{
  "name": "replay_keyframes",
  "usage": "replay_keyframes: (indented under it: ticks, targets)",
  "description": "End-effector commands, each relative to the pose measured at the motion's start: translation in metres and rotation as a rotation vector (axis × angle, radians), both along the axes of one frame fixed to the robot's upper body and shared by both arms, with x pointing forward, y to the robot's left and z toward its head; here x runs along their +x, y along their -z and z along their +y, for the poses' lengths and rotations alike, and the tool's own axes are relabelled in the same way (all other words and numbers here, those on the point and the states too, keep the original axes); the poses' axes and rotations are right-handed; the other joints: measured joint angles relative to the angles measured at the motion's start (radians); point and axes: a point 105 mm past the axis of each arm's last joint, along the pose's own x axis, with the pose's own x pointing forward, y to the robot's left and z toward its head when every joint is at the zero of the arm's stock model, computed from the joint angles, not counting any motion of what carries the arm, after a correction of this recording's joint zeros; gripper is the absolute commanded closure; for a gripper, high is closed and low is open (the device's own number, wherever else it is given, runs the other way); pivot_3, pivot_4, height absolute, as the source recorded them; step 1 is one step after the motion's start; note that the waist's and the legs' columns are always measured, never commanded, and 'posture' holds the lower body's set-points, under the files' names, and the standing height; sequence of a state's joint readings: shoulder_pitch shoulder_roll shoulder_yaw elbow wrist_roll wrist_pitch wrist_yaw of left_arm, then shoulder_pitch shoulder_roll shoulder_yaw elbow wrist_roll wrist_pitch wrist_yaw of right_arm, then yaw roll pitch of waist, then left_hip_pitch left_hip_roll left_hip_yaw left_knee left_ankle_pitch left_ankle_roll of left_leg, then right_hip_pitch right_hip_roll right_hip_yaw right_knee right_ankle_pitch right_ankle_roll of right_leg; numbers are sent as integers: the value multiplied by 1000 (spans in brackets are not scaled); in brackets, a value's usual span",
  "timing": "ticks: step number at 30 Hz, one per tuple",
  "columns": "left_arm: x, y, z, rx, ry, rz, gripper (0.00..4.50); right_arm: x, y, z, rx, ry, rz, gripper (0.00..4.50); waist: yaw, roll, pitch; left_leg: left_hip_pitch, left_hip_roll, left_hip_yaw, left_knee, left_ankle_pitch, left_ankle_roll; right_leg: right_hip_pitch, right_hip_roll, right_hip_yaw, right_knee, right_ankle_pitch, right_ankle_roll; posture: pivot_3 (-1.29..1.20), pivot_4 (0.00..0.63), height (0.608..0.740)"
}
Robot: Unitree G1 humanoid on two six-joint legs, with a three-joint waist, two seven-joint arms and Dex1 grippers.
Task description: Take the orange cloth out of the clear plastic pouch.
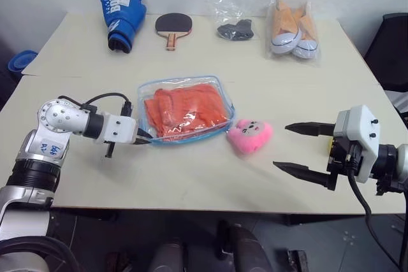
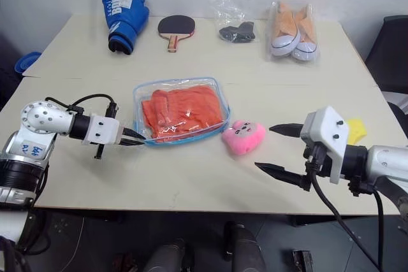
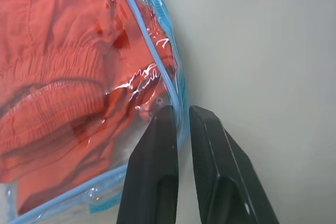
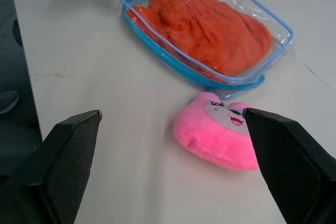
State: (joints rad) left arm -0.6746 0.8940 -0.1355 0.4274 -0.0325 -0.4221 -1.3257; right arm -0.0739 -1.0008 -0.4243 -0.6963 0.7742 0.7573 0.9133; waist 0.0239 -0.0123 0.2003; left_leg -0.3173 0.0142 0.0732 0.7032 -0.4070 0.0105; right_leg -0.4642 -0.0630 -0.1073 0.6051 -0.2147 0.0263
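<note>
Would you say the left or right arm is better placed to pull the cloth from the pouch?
Right: the right gripper is open and free, while the left gripper is shut on the clear plastic pouch edge, with the orange cloth inside.

Even, fairly bright indoor light from above; worktop evenly lit, shadows soft and short. Small white glare streaks on clear plastic pouch. Head views sharp across worktop. Left end effector fingers slightly soft close to lens. Right end effector fingers large, dark, blurred at frame corners.
</note>
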Motion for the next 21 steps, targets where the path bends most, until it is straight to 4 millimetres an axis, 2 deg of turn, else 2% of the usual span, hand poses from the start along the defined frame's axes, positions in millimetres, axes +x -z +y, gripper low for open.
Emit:
replay_keyframes:
  ticks: [1,4,5,7,12,15,21]
  targets:
    - [9,-11,14,-25,-77,-41,4035,0,-6,1,-20,-18,-34,0,0,0,0,0,0,0,0,0,0,0,0,0,0,0,0,0,150,740]
    - [10,-22,1,-160,-96,15,4035,1,-6,1,-19,-19,-35,0,1,0,0,0,0,0,0,0,0,0,0,0,0,0,0,0,150,740]
    - [8,-24,-4,-180,-87,28,3857,2,-6,1,-17,-17,-36,0,2,0,0,0,0,0,0,0,0,0,0,0,0,0,0,0,150,740]
    - [4,-26,-8,-203,-82,49,3443,2,-6,0,-12,-15,-38,0,3,0,0,-1,0,-1,0,0,0,0,0,-1,-1,0,0,0,150,740]
    - [2,-31,-13,-246,-108,78,1934,1,-4,-1,-8,-8,-37,0,2,0,0,-1,0,0,0,0,0,0,0,0,0,0,0,0,150,740]
    - [-1,-28,-17,-237,-108,107,1934,2,-4,-1,-7,-4,-39,0,0,0,0,0,0,1,0,0,0,0,0,1,1,0,0,0,150,740]
    - [5,-7,-22,-105,-113,49,1934,2,-6,-1,-3,-3,-47,0,1,0,0,0,0,1,0,0,0,0,0,1,1,0,0,0,150,740]
